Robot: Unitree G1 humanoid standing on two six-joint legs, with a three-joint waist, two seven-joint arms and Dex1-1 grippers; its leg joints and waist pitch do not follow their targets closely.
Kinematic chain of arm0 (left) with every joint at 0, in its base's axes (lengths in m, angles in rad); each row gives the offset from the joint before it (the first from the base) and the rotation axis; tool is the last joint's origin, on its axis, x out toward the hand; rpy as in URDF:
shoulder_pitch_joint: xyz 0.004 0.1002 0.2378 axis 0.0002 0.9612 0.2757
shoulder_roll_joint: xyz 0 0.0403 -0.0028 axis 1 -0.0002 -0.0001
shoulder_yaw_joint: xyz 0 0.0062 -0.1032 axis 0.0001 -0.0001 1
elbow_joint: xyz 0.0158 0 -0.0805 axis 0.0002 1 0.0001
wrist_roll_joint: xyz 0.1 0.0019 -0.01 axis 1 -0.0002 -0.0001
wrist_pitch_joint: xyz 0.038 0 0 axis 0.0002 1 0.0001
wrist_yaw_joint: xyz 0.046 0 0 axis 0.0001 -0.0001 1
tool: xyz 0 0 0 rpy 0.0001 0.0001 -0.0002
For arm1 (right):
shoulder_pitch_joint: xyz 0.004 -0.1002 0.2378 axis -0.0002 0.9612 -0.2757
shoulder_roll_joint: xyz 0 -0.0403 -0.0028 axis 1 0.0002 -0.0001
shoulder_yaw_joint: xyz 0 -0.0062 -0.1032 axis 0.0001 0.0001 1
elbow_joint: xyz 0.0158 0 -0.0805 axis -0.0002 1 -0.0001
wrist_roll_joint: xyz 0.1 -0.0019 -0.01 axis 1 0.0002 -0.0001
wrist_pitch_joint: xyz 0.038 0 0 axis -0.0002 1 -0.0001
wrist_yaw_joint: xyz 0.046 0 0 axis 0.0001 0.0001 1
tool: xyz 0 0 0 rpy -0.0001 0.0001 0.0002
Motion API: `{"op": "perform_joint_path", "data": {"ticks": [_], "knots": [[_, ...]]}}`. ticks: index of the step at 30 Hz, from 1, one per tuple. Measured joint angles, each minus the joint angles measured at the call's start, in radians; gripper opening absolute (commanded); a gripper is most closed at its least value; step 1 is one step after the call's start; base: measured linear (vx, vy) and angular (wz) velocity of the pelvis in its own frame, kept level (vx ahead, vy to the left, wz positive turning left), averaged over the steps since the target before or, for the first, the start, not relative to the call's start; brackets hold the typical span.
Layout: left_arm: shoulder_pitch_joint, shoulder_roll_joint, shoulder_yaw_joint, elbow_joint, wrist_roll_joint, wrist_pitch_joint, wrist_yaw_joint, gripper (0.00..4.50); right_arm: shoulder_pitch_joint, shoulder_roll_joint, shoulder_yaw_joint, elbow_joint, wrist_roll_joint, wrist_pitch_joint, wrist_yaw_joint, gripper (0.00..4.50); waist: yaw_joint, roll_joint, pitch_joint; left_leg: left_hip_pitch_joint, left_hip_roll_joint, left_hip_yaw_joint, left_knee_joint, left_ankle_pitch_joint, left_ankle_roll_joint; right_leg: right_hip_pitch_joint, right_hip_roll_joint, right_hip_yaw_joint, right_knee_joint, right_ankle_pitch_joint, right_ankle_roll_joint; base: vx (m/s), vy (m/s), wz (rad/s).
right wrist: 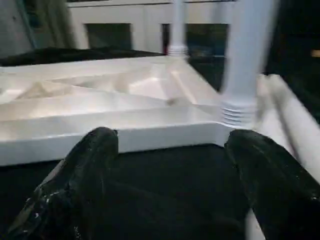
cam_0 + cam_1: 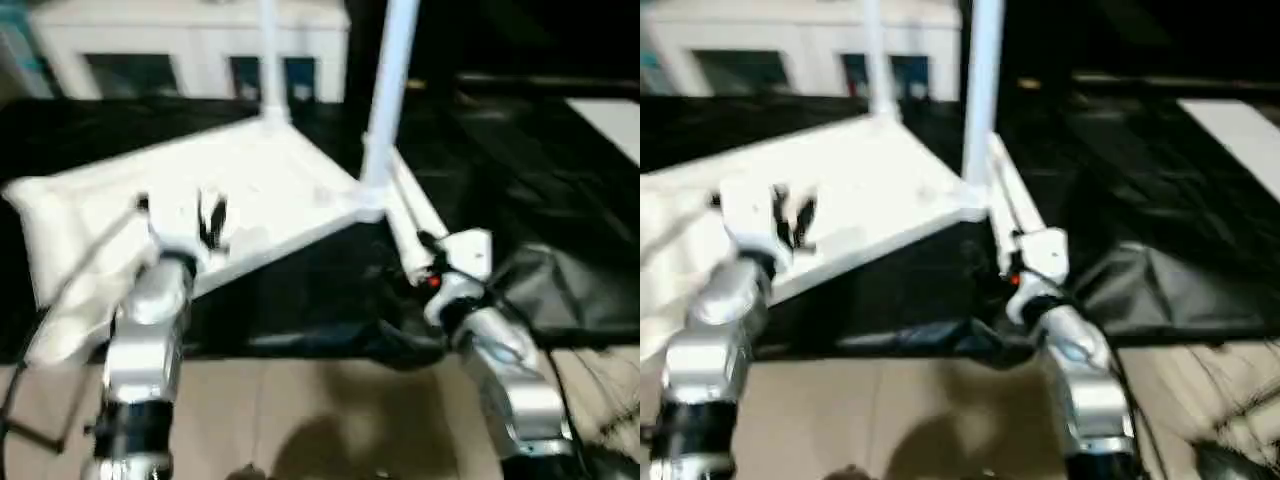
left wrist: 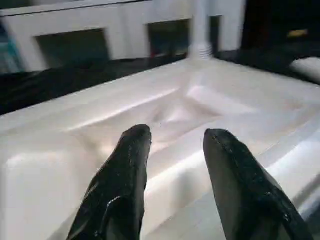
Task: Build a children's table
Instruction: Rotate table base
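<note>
Counting two legs [image 2: 388, 90] upright in the tabletop [image 2: 250, 180], two loose legs [image 1: 295, 125] beside its edge; left gripper [image 3: 175, 150] and right gripper [image 1: 170, 150] both spread, empty.

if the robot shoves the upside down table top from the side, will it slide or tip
The table top probably slides rather than tips: it lies wide and flat on the black cloth. Likely light, being hollow ribbed plastic. The two upright legs raise its weight, so a high push might rock it.

2 silver forearms [image 2: 150, 330] with black bands, white wrist blocks, glossy black claw fingers [image 3: 120, 190], 1 red light [image 2: 432, 283].
</note>
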Motion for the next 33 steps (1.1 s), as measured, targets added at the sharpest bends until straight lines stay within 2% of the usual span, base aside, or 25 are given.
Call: {"op": "perform_joint_path", "data": {"ticks": [1,2,3,4,5,7,9,10,11,12,13,14,16,18,22,25,28,30,33], "knots": [[0.002,0.003,0.001,-0.004,-0.003,-0.005,0.004,2.03,-0.002,-0.001,0.004,0.001,0.001,0.006,0.000,3.86,-0.001,0.003,0.001,0.008,0.013,0.008,-0.017,0.030,-0.046,0.002,0.001,-0.003,-0.005,0.004,0.005,-0.050,0.085,0.16],[0.009,0.007,0.005,-0.006,-0.009,-0.017,0.004,2.03,-0.003,-0.002,0.010,0.001,0.002,0.013,0.000,3.86,-0.008,0.005,0.002,0.011,0.024,0.018,-0.030,0.041,-0.073,0.008,0.002,-0.007,-0.022,0.013,0.010,-0.048,0.120,0.15],[0.020,0.014,0.013,-0.009,-0.016,-0.037,0.004,2.03,-0.009,-0.001,0.024,0.001,0.004,0.019,0.001,3.86,-0.023,0.010,0.003,0.009,0.039,0.027,-0.040,0.049,-0.091,0.021,0.002,-0.020,-0.052,0.021,0.010,-0.035,0.111,0.16],[0.023,0.021,0.020,-0.009,-0.021,-0.045,0.003,2.03,-0.013,0.002,0.036,0.001,0.007,0.020,0.002,3.86,-0.030,0.011,0.003,0.008,0.048,0.036,-0.042,0.048,-0.095,0.026,0.002,-0.024,-0.066,0.025,0.009,-0.035,0.111,0.16],[0.025,0.034,0.020,-0.012,-0.021,-0.046,0.000,2.03,-0.020,0.006,0.045,0.005,0.008,0.022,0.002,3.86,-0.035,0.005,0.003,0.008,0.051,0.049,-0.041,0.049,-0.094,0.027,-0.005,-0.025,-0.067,0.029,0.009,-0.029,0.095,0.15],[0.028,0.053,0.020,-0.017,-0.012,-0.046,-0.004,2.03,-0.034,0.006,0.050,0.009,0.007,0.022,0.001,3.86,-0.049,-0.005,0.001,0.011,0.050,0.070,-0.042,0.049,-0.092,0.030,-0.017,-0.020,-0.068,0.041,0.019,-0.016,0.074,0.13],[0.028,0.056,0.019,-0.017,-0.009,-0.046,-0.006,2.03,-0.040,0.004,0.048,0.011,0.007,0.022,0.000,3.86,-0.050,-0.009,0.001,0.011,0.045,0.088,-0.050,0.050,-0.090,0.027,-0.035,-0.019,-0.068,0.038,0.032,-0.003,0.026,0.08],[0.025,0.064,0.012,-0.010,-0.007,-0.046,-0.008,2.03,-0.041,0.005,0.046,0.018,0.007,0.022,0.001,3.86,-0.044,-0.010,0.001,0.011,0.043,0.093,-0.052,0.051,-0.086,0.026,-0.042,-0.019,-0.068,0.038,0.036,0.000,0.000,0.00],[0.018,0.069,0.011,0.000,-0.006,-0.044,-0.008,2.03,-0.041,0.005,0.044,0.021,0.007,0.022,0.001,3.86,-0.037,-0.009,0.001,0.008,0.043,0.095,-0.051,0.055,-0.080,0.025,-0.045,-0.016,-0.068,0.040,0.040,-0.010,0.062,0.03],[0.011,0.080,0.013,0.009,-0.006,-0.043,-0.008,2.03,-0.041,0.004,0.042,0.024,0.007,0.022,0.003,3.86,-0.027,-0.008,0.001,0.006,0.044,0.088,-0.046,0.057,-0.073,0.024,-0.047,-0.013,-0.067,0.041,0.046,0.003,0.089,-0.08],[-0.001,0.101,0.027,0.017,-0.010,-0.041,-0.007,2.03,-0.041,0.000,0.042,0.024,0.008,0.023,0.005,3.86,-0.019,-0.004,0.002,0.002,0.046,0.072,-0.038,0.058,-0.073,0.023,-0.050,-0.013,-0.067,0.043,0.052,0.003,0.089,-0.08],[-0.017,0.114,0.054,0.026,-0.022,-0.035,-0.004,2.03,-0.042,-0.004,0.041,0.025,0.011,0.028,0.012,3.86,-0.018,-0.004,0.002,-0.002,0.046,0.071,-0.036,0.058,-0.073,0.022,-0.054,-0.014,-0.068,0.043,0.054,0.012,0.107,-0.06],[-0.040,0.173,0.130,0.040,-0.043,-0.018,0.011,2.03,-0.051,-0.012,0.055,0.025,0.021,0.043,0.033,3.86,-0.035,-0.002,0.001,-0.001,0.044,0.086,-0.041,0.055,-0.065,0.021,-0.058,-0.011,-0.078,0.049,0.044,0.017,0.110,0.05],[-0.042,0.263,0.181,0.059,-0.022,0.002,0.042,2.03,-0.069,-0.014,0.081,0.037,0.024,0.065,0.060,3.86,-0.054,-0.003,0.001,-0.007,0.042,0.088,-0.038,0.052,-0.059,0.021,-0.058,-0.008,-0.084,0.056,0.032,0.008,0.095,0.03],[-0.002,0.356,0.202,0.082,0.047,0.047,0.048,2.03,-0.114,-0.044,0.105,0.125,-0.001,0.081,0.068,3.86,-0.067,-0.012,-0.004,-0.005,0.039,0.102,-0.041,0.051,-0.059,0.021,-0.061,0.011,-0.081,0.054,0.043,0.001,0.021,0.01],[0.036,0.385,0.199,0.089,0.039,0.093,-0.004,2.03,-0.155,-0.039,0.113,0.219,-0.025,0.079,0.065,3.86,-0.070,-0.024,-0.005,-0.006,0.039,0.104,-0.047,0.052,-0.060,0.019,-0.061,0.013,-0.080,0.049,0.053,0.000,0.000,0.00],[0.087,0.447,0.150,0.130,-0.018,0.198,-0.181,2.03,-0.238,-0.022,0.098,0.359,-0.039,0.065,0.020,3.86,-0.076,-0.035,-0.010,-0.007,0.040,0.104,-0.052,0.055,-0.066,0.013,-0.061,0.012,-0.078,0.050,0.054,0.000,0.000,0.00],[0.109,0.465,0.120,0.149,-0.032,0.234,-0.245,2.03,-0.261,-0.023,0.082,0.401,-0.040,0.050,0.010,3.86,-0.070,-0.040,-0.013,-0.009,0.041,0.104,-0.053,0.057,-0.069,0.010,-0.061,0.012,-0.073,0.049,0.055,0.000,0.000,0.00],[0.126,0.513,0.059,0.169,-0.032,0.261,-0.335,2.03,-0.298,-0.024,0.086,0.472,-0.040,0.015,0.020,3.86,-0.064,-0.042,-0.014,-0.011,0.043,0.105,-0.054,0.058,-0.070,0.005,-0.061,0.012,-0.067,0.046,0.060,0.000,0.000,0.00]]}}
